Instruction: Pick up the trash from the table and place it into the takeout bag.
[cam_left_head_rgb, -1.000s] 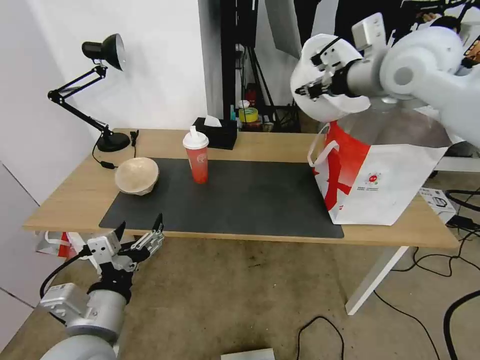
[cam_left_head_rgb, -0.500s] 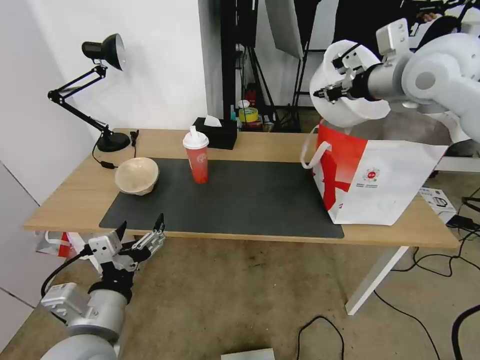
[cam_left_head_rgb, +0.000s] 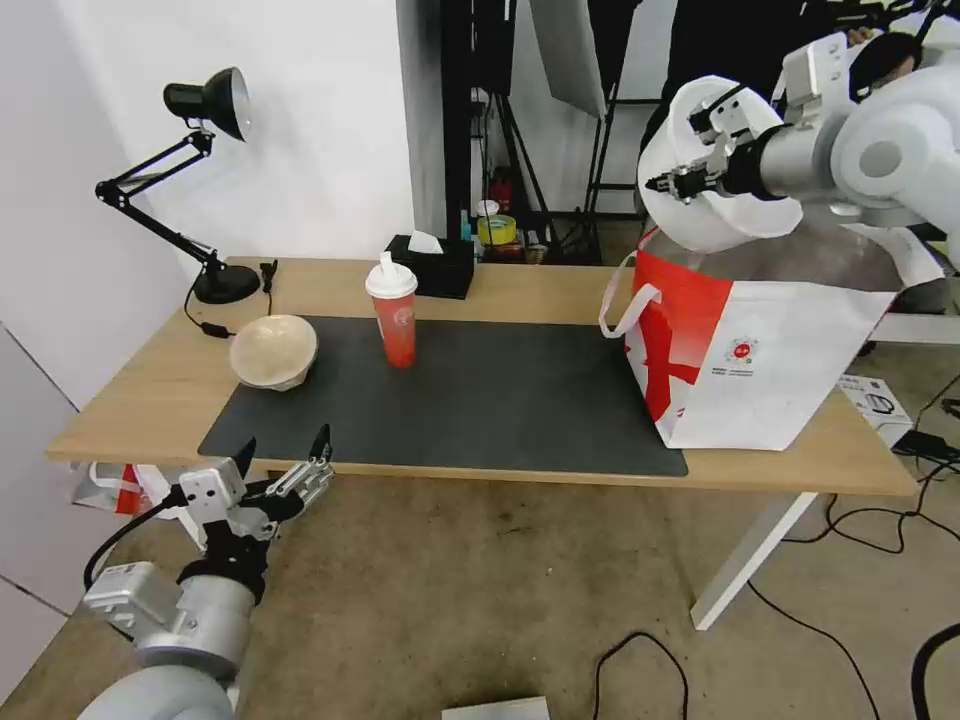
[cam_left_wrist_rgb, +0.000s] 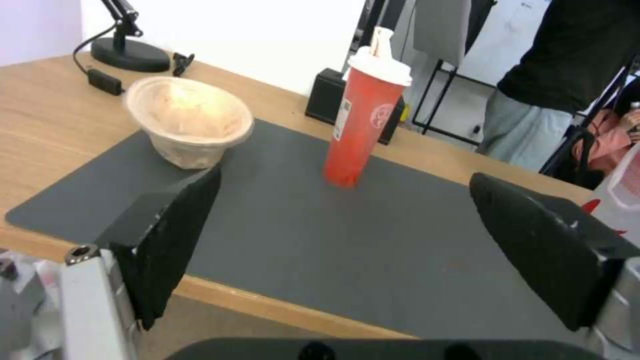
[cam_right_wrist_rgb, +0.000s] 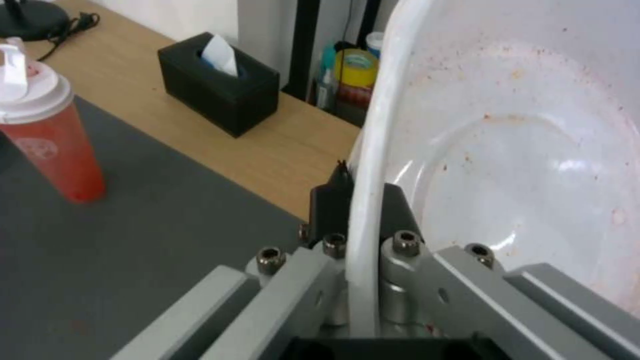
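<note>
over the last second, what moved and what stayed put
The right gripper, shut on the white bowl by its rim, carried it rightward, farther over the takeout bag. The bag's strap handle shifted slightly. The left gripper stayed open in front of the table edge; red cup and beige bowl did not move.

head view: high, looking forward and down over whole table (cam_left_head_rgb: 520, 285)
left wrist view: low at near table edge, facing across mat (cam_left_wrist_rgb: 373, 235) – close
right wrist view: tight against white bowl (cam_right_wrist_rgb: 533, 165) rim
shared: red cup (cam_left_head_rgb: 393, 310) – seen in all three
</note>
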